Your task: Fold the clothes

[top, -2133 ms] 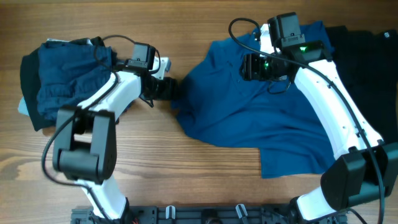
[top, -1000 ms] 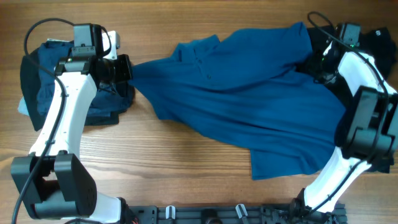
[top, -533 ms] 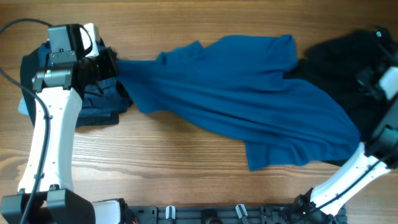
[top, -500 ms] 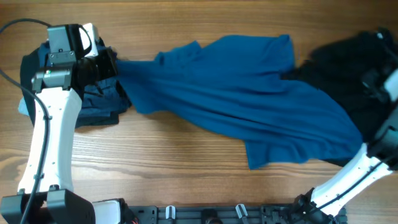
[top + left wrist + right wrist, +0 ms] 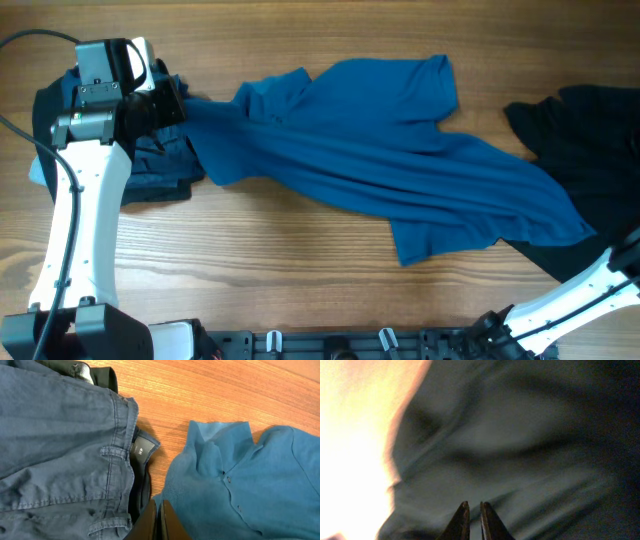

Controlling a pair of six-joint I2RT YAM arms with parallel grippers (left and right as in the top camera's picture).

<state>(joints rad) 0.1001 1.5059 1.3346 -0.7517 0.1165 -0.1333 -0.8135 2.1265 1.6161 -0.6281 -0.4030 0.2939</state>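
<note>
The medium-blue polo shirt (image 5: 400, 150) lies stretched across the table from left to lower right, its collar and button placket (image 5: 235, 485) toward the left. My left gripper (image 5: 183, 100) is shut on the shirt's left edge, and in the left wrist view its fingertips (image 5: 160, 504) are pressed together at the cloth. A black garment (image 5: 590, 140) lies crumpled at the right. My right gripper (image 5: 474, 506) hovers over dark cloth (image 5: 520, 435) in a blurred view, tips almost touching with nothing between them. It is at the right edge of the overhead view.
A pile of blue denim trousers (image 5: 60, 445) and dark clothes (image 5: 150, 165) lies at the far left, under my left arm and touching the shirt's edge. A white link (image 5: 585, 295) of the right arm shows at the lower right. Bare wood runs along the front.
The right arm has swung to the right edge of the overhead view. The polo's upper right part has slid left and settled, baring more of the black garment. My left arm has risen and pulled the shirt's edge toward the pile at the far left.
</note>
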